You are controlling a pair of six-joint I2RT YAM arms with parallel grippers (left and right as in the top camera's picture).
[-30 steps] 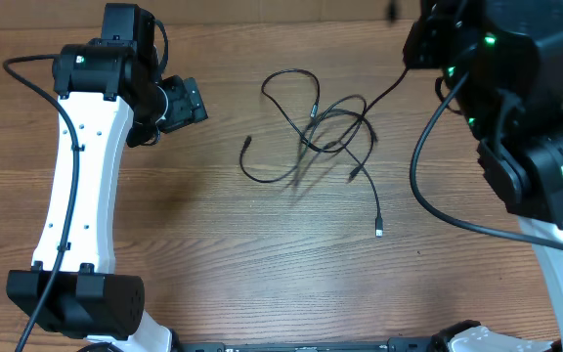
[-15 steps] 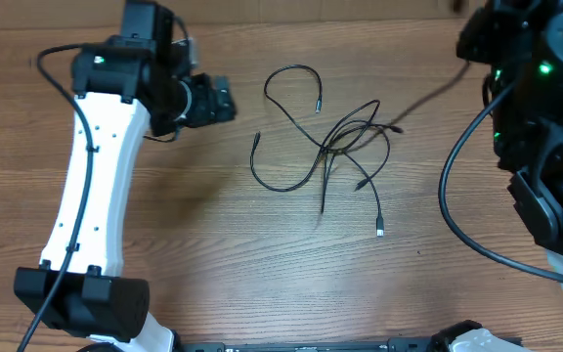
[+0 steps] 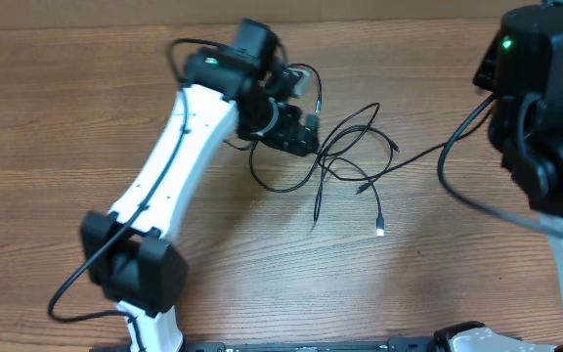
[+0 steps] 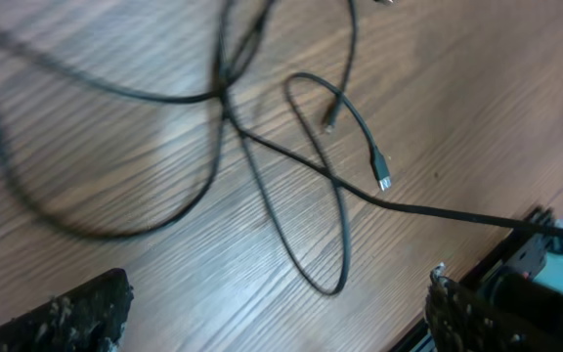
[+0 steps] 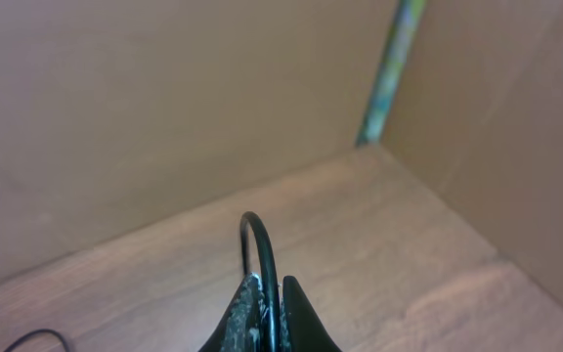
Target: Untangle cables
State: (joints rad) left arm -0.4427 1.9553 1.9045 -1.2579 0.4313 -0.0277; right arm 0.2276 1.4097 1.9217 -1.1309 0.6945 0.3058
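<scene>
Lying in loose crossed loops on the table [image 3: 66, 147], the cables [image 3: 345, 147] meet at a knot [image 3: 324, 154], with one bright-tipped plug [image 3: 380, 231] lying below and right of that knot. One strand [image 3: 418, 156] runs out to the right of the knot toward the right arm [image 3: 545, 98]. The right jaws are pressed together, pinching a thin black cord [image 5: 261, 244]. The left jaws hang spread wide just left of the knot, holding nothing.

By my judgement, a harder pull from the right could cinch the knot or drag the whole bundle. The left jaws could also close on two strands at once.

From above, the right jaws are out of sight and the left ones are only a dark mass. Whether the pinched cord is that strand is therefore unsure. Parts of the left wrist view are blurred, and the number of cables is unclear.
</scene>
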